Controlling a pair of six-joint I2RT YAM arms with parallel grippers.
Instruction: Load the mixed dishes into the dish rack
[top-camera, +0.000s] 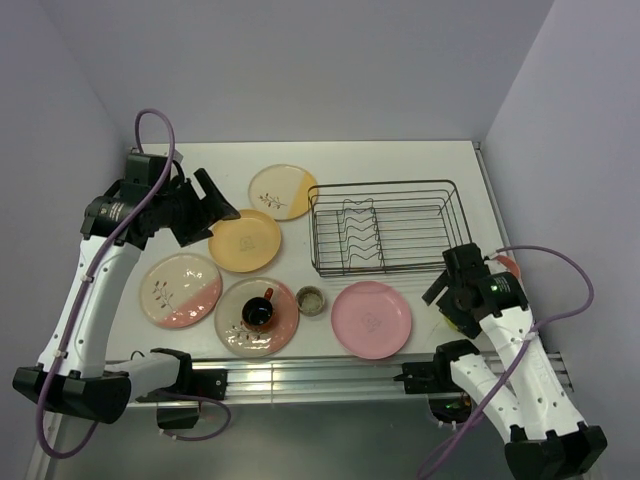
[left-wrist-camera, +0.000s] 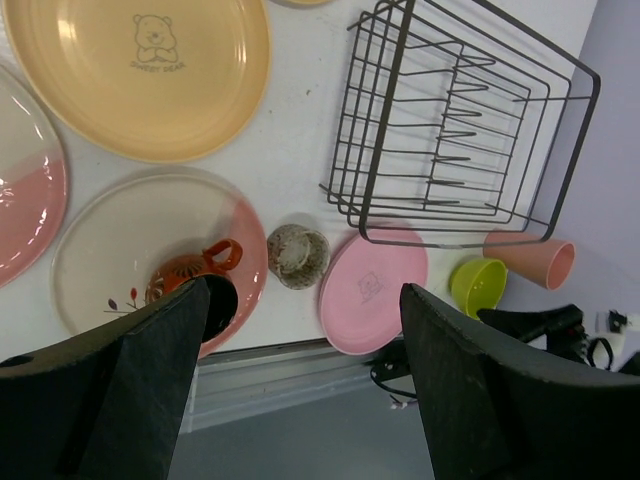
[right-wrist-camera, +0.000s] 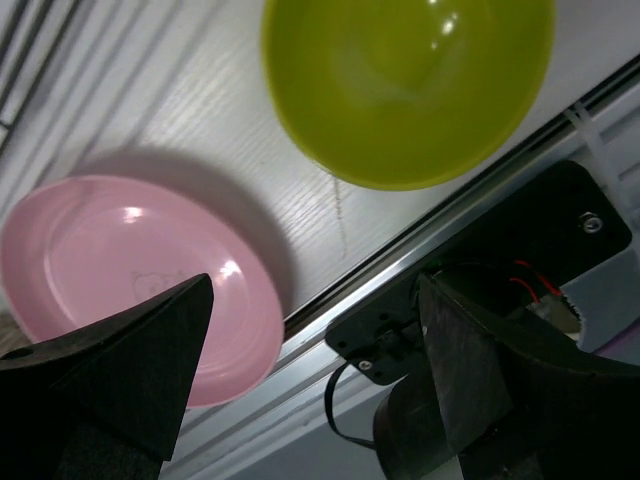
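lime bowl (right-wrist-camera: 405, 85), round, glossy, near the table (top-camera: 400, 160) edge under my right jaws: a clumsy nudge may shove it off. plates (top-camera: 245, 241), slick and flat on the table, may slip a pinch. dark wire dish rack (top-camera: 380, 185) stands empty. both my jaws gape, holding nothing.

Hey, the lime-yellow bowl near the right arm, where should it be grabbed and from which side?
Take the lime-yellow bowl by its rim, coming straight down, one finger inside and one outside. It sits upright, mouth up, with smooth rounded walls and no handle, so the thin rim is likely the surest hold.
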